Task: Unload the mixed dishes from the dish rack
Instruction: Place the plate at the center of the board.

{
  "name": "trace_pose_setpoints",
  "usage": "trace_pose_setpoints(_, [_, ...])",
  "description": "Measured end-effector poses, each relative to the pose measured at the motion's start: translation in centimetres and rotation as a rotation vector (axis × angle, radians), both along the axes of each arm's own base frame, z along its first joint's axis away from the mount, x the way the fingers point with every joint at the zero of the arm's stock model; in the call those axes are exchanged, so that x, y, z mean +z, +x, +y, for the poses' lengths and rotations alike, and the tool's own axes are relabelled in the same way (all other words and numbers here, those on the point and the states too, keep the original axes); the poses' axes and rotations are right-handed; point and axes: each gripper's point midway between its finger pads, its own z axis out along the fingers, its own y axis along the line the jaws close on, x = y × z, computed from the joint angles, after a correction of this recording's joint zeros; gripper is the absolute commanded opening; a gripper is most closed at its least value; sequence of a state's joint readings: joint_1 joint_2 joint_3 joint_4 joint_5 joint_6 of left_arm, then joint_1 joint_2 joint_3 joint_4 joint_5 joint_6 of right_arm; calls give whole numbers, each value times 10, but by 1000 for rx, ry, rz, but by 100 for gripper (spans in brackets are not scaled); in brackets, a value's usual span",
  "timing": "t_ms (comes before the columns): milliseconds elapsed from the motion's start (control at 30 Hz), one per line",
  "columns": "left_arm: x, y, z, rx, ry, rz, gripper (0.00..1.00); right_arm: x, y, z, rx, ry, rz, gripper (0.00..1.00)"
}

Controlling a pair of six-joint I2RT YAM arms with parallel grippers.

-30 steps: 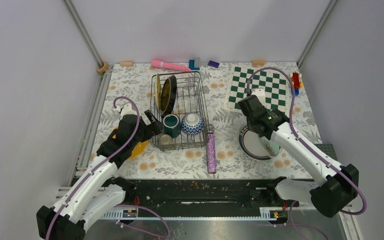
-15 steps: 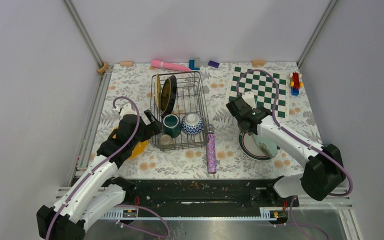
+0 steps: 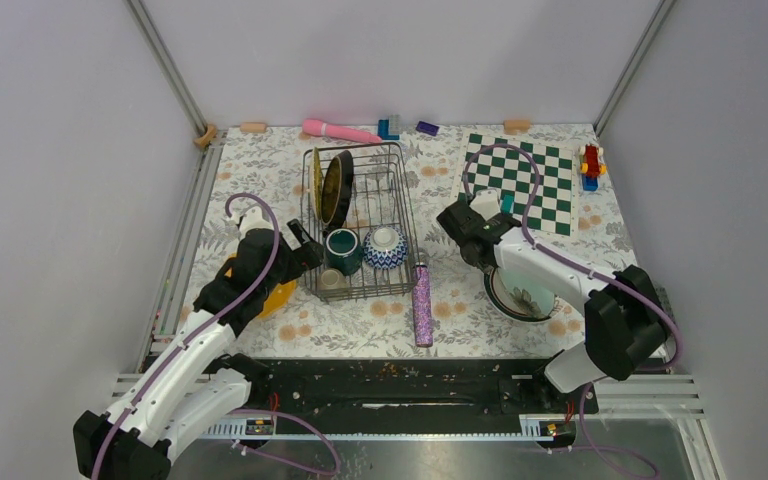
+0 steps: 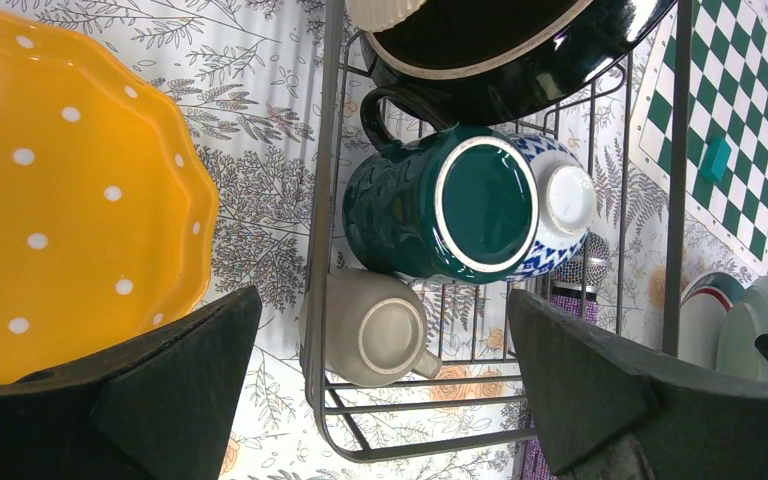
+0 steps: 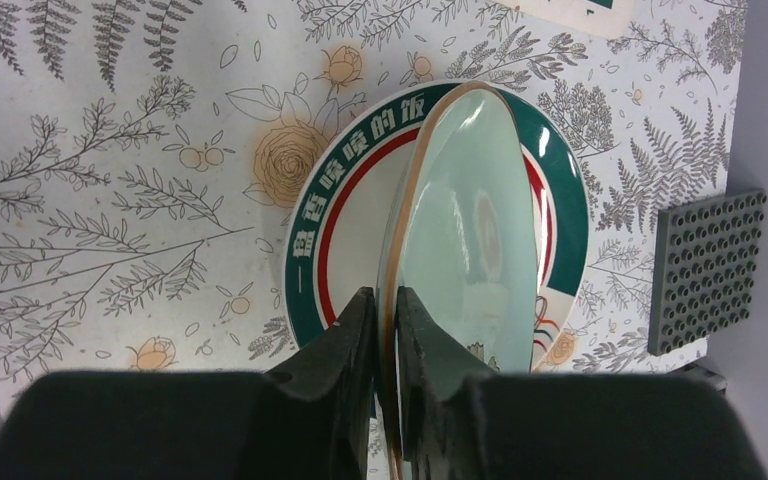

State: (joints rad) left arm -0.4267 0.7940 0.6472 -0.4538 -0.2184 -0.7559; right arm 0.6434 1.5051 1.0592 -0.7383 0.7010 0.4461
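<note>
Two arms flank a black wire rack point(image 3: 401, 176) standing on the flowered table point(image 3: 260, 160). At the far left, a yellow plate point(image 4: 70, 190) with white dots lies flat on the table, outside the rack and just beside its near-left corner.

Above that plate's right edge hangs the left gripper point(image 4: 385, 300), its fingers spread wide apart and holding nothing. It faces the rack's left wall; whether it touches the wire cannot be told.

Inside the rack, at the near end, a grey cup point(image 4: 375, 330) sits in the left corner, bottom up. Just beyond it, a teal mug point(image 4: 430, 205) and a patterned bowl point(image 4: 560, 200) stand side by side, touching, both showing their bases. Farther back, a dark plate point(image 3: 338, 187) stands on edge among the dividers, with another plate upright at its left.

Right of the rack's near corner lies a purple cylinder point(image 3: 422, 300).

Farther right, the right gripper point(image 5: 385, 300) has its fingers drawn close together, clamped on the brown rim of a pale green plate point(image 5: 470, 230). This plate stands on edge over a white plate point(image 5: 360, 210) with a green and red rim, which lies flat on the table. A checkered board point(image 3: 520, 180) lies beyond them.
</note>
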Motion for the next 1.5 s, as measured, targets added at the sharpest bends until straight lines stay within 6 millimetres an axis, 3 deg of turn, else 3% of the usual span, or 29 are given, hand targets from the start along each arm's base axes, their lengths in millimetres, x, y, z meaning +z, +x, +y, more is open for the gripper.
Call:
trace_pose_setpoints(567, [-1,0,1,6,2,1,99,-30,5,14,-47,83,-18,43])
trace_pose_setpoints(800, [-1,0,2,8,3,1,99,-34,5,14,-54,79,-10,51])
trace_pose_setpoints(1033, [-1,0,3,10,6,2,99,-34,5,14,-61,84,-16,69])
trace_pose_setpoints(1300, [3,-2,7,24,8,-13,99,-8,10,18,-57,175,-127,99])
trace_pose_setpoints(1500, [6,-3,9,28,7,-21,99,22,10,23,-22,326,-287,100])
